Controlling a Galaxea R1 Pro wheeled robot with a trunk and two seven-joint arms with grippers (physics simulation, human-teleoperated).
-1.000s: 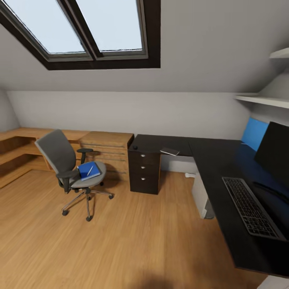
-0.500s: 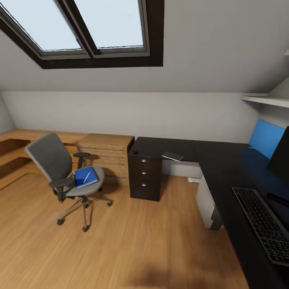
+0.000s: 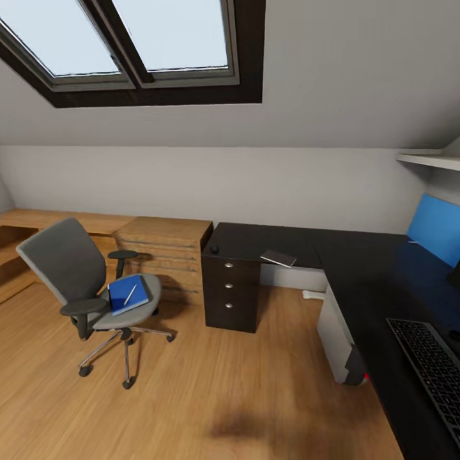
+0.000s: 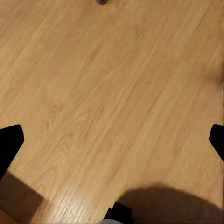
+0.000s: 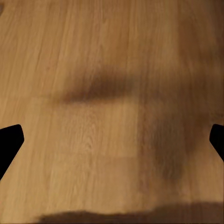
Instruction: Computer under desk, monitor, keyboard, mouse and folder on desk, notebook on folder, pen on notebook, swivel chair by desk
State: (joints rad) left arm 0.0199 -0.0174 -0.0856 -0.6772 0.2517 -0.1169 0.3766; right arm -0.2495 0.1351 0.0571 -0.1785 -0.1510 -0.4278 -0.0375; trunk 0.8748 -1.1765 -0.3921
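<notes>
Folder and pen on swivel chair; desk well apart

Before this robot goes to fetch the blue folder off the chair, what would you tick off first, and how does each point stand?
1. Folder lies flat on the swivel chair seat: ok.
2. Pen rests on the folder and might roll off if it is lifted: not ok.
3. Wooden floor between the camera and the chair is free of obstacles: ok.
4. Left gripper and right gripper have their jaws spread wide with nothing between them: ok.
5. Notebook and mouse already sit on the desk: ok.
6. Room on the desk beside the mouse for the folder: cannot tell.
</notes>
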